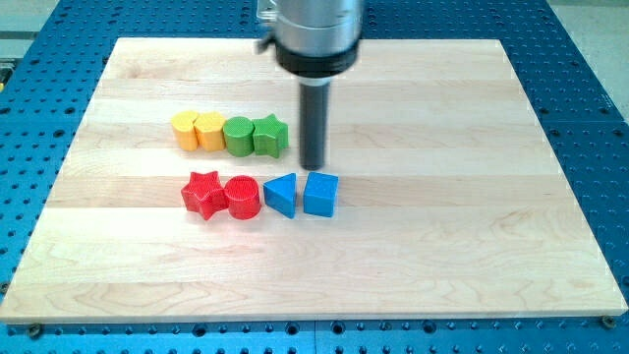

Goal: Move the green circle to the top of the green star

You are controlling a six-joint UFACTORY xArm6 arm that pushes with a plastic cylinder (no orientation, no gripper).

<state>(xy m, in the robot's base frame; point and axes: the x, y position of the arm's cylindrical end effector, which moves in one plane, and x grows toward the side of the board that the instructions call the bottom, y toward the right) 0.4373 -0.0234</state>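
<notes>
eight blocks on pale wooden board (413, 246)

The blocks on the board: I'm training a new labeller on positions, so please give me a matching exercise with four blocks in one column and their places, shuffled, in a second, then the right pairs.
Column one:
1. green circle
2. red star
3. blue cube
4. green star

Column two:
A. the view's right end of the lower row
B. upper row, touching the green star's left side
C. the view's left end of the lower row
D. the view's right end of the upper row, just left of my tip

Pairs: 1-B, 2-C, 3-A, 4-D.
</notes>
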